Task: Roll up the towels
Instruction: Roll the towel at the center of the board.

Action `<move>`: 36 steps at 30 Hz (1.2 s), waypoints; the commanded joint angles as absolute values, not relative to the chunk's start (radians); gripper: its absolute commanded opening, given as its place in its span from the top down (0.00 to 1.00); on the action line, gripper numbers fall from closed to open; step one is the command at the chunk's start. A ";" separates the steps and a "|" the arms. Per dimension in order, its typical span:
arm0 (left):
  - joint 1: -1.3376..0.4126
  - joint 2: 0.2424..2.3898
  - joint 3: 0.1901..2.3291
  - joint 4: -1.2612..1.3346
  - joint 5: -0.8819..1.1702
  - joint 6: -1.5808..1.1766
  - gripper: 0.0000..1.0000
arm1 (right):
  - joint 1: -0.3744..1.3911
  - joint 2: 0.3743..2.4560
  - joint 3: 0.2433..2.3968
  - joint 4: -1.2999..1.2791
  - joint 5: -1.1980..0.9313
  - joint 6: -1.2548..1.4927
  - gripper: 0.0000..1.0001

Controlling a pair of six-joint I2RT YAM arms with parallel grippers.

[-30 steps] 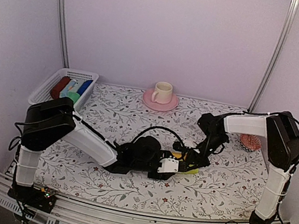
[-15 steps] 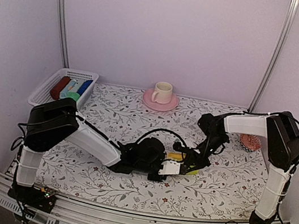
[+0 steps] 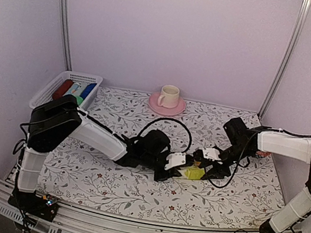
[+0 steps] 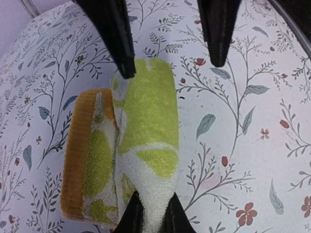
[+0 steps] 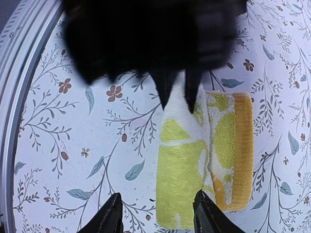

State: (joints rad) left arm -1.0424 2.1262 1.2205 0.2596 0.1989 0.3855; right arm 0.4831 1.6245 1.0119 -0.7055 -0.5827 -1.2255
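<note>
Right arm has swung out rightward; we note the right gripper spread open astride the pale yellow towel. Left gripper pinches the opposite end.

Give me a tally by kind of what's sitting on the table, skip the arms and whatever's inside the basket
Towel: 1
Basket: 1
Cup: 1
Saucer: 1
Reddish item at right, mostly hidden: 1
Total: 5

Soft even light, faint shadows, top view sharp, wrist foregrounds blurred
</note>
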 commanded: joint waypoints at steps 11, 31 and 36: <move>-0.872 2.269 1.436 -0.030 0.556 0.114 0.94 | 0.482 1.440 0.775 -0.319 -0.511 -1.315 0.46; -0.814 2.422 1.601 -0.153 0.694 -0.077 0.88 | 0.624 1.595 0.731 -0.077 -0.258 -1.243 0.54; -0.814 2.420 1.583 -0.129 0.698 -0.150 0.86 | 0.634 1.652 0.750 -0.028 -0.169 -1.212 0.69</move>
